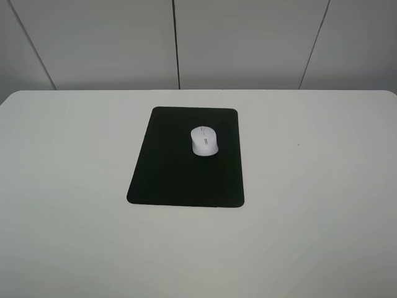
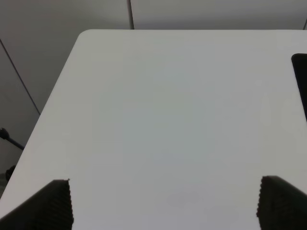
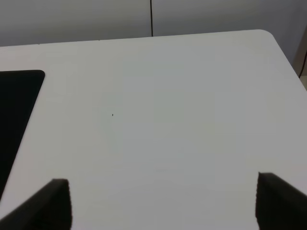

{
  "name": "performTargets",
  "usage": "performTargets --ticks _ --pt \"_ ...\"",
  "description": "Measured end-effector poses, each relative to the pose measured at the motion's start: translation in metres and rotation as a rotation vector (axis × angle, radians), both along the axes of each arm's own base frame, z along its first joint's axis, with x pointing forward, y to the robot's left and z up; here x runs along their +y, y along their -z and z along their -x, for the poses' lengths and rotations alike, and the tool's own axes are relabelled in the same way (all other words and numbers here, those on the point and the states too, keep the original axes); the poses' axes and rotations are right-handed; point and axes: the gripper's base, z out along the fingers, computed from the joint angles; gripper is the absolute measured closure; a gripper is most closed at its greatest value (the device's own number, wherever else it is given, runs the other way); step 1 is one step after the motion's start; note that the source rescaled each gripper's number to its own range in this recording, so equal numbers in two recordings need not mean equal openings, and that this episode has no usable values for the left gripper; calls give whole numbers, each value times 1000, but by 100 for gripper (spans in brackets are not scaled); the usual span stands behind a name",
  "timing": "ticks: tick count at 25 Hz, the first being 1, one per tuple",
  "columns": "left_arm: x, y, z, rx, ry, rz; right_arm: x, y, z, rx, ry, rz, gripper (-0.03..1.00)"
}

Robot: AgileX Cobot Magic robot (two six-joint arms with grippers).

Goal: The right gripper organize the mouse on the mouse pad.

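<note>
A small white mouse [image 1: 204, 140] with a grey scroll wheel lies on the black rectangular mouse pad [image 1: 167, 180], in its far right part. The pad lies on the white table's middle. Neither arm shows in the exterior high view. In the right wrist view my right gripper [image 3: 160, 203] is open and empty above bare table, its two fingertips [image 3: 53, 201] wide apart; the pad's edge [image 3: 17, 105] shows to one side. In the left wrist view my left gripper [image 2: 165, 203] is open and empty, with the pad's corner [image 2: 301, 76] at the frame's edge.
The white table [image 1: 322, 205] has rounded far corners and a grey panelled wall [image 1: 248, 43] behind it. A tiny dark speck [image 1: 298, 145] lies on the table right of the pad.
</note>
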Motion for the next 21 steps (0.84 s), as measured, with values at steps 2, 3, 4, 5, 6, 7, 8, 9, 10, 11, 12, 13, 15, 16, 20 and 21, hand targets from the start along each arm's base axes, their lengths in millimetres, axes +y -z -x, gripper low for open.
performTargets --ticks 2,3,4,5,6,7,8,9,10,11,12,13,15,16,20,21 --pt "0 0 0 0 0 0 0 0 0 0 0 0 17" --pt "0 0 0 0 0 0 0 0 0 0 0 0 17" --pt "0 0 0 0 0 0 0 0 0 0 0 0 17" --pt "0 0 0 0 0 0 0 0 0 0 0 1 17" --pt "0 0 0 0 0 0 0 0 0 0 0 1 17" --pt "0 0 0 0 0 0 0 0 0 0 0 1 17" --pt "0 0 0 0 0 0 0 0 0 0 0 1 17" --pt "0 0 0 0 0 0 0 0 0 0 0 1 17" --pt "0 0 0 0 0 0 0 0 0 0 0 1 17" --pt "0 0 0 0 0 0 0 0 0 0 0 1 17" --pt "0 0 0 0 0 0 0 0 0 0 0 1 17" --pt "0 0 0 0 0 0 0 0 0 0 0 1 17" --pt "0 0 0 0 0 0 0 0 0 0 0 1 17" --pt "0 0 0 0 0 0 0 0 0 0 0 1 17" --pt "0 0 0 0 0 0 0 0 0 0 0 1 17" --pt "0 0 0 0 0 0 0 0 0 0 0 1 17"
